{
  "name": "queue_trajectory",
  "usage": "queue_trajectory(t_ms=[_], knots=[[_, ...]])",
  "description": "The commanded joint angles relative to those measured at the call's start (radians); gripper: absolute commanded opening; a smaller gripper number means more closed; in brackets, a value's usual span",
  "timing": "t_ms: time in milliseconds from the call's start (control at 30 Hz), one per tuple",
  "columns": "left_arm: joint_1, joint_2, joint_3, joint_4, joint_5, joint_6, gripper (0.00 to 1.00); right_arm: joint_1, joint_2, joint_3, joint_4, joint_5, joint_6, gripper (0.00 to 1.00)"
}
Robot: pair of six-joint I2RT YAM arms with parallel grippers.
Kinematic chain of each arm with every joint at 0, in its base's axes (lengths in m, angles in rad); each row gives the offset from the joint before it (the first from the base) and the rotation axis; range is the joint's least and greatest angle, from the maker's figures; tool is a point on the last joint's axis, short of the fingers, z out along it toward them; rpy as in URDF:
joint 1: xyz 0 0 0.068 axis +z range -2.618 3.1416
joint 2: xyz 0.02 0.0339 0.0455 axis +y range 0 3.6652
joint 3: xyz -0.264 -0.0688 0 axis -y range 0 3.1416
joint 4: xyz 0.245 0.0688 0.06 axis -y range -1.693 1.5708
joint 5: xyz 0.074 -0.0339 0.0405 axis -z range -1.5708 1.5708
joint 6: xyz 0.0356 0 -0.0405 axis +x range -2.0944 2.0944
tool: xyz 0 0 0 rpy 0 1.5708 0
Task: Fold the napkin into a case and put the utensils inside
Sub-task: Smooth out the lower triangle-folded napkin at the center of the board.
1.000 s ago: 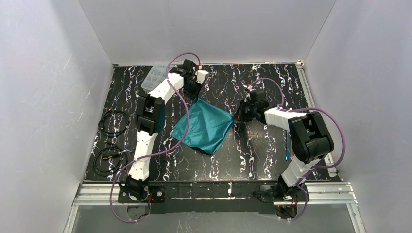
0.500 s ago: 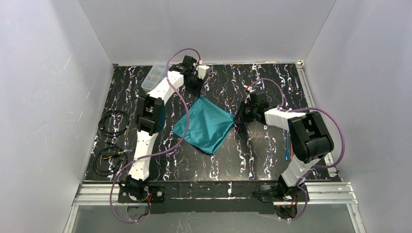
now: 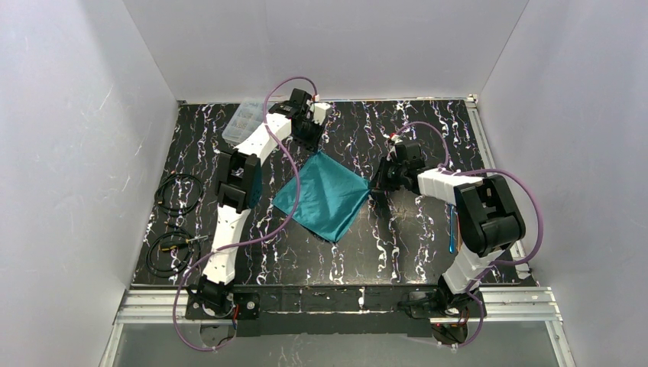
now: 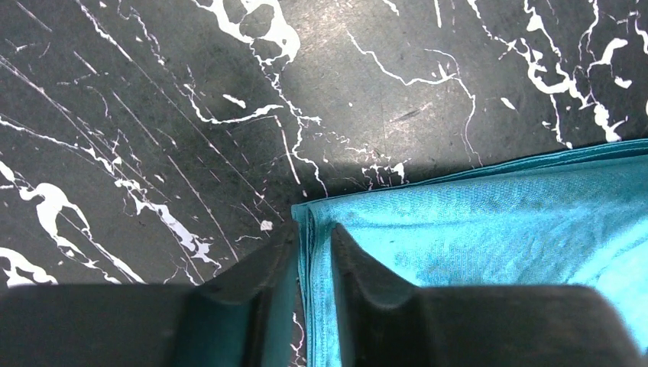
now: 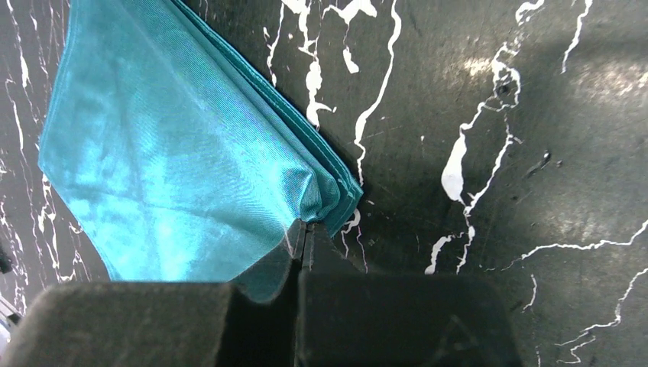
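The teal-green napkin (image 3: 325, 195) lies folded in several layers as a flat diamond on the black marbled table. My left gripper (image 3: 315, 145) is at its far corner, opening slightly at the hemmed edge; in the left wrist view the cloth (image 4: 489, 229) runs between the fingers of the gripper (image 4: 312, 233). My right gripper (image 3: 376, 187) is at the right corner, shut on the layered tip; the right wrist view shows that gripper (image 5: 306, 227) pinching the napkin (image 5: 168, 153). A thin bluish utensil (image 3: 452, 229) lies on the table beside the right arm's elbow.
A clear plastic compartment box (image 3: 242, 121) sits at the far left of the table (image 3: 397, 245). Two black cable coils (image 3: 177, 191) (image 3: 170, 248) lie on the left side. White walls close in the table on three sides.
My left gripper has moved a little farther back with the napkin's corner. The napkin has shifted slightly back and right and lies tauter. The right gripper has barely moved.
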Motion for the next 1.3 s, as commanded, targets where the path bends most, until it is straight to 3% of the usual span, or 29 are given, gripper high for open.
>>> queue_trajectory(t_ms=[0, 133, 267, 400, 567, 700, 933, 1267], knots=[[0.002, -0.011, -0.006, 0.001, -0.022, -0.005, 0.27, -0.014, 0.011, 0.053, 0.006, -0.01, -0.005, 0.02], [0.001, -0.051, -0.033, -0.022, -0.008, 0.003, 0.45, -0.016, 0.036, 0.067, 0.004, -0.011, -0.011, 0.04], [0.002, -0.13, -0.079, -0.065, 0.017, 0.03, 0.62, -0.015, 0.057, 0.076, -0.016, 0.002, -0.025, 0.13], [0.001, -0.229, -0.148, -0.133, 0.061, 0.086, 0.73, -0.015, 0.062, 0.103, -0.041, 0.027, -0.049, 0.26], [0.002, -0.337, -0.249, -0.198, 0.1, 0.169, 0.74, -0.015, 0.059, 0.162, -0.109, 0.052, -0.091, 0.35], [0.002, -0.392, -0.354, -0.213, 0.109, 0.223, 0.74, -0.015, 0.043, 0.201, -0.149, 0.078, -0.125, 0.48], [-0.026, -0.466, -0.5, -0.263, 0.236, 0.269, 0.72, -0.015, 0.022, 0.211, -0.174, 0.078, -0.128, 0.37], [-0.229, -0.584, -0.693, -0.23, 0.249, 0.378, 0.66, -0.014, 0.009, 0.106, -0.095, 0.009, -0.007, 0.39]])
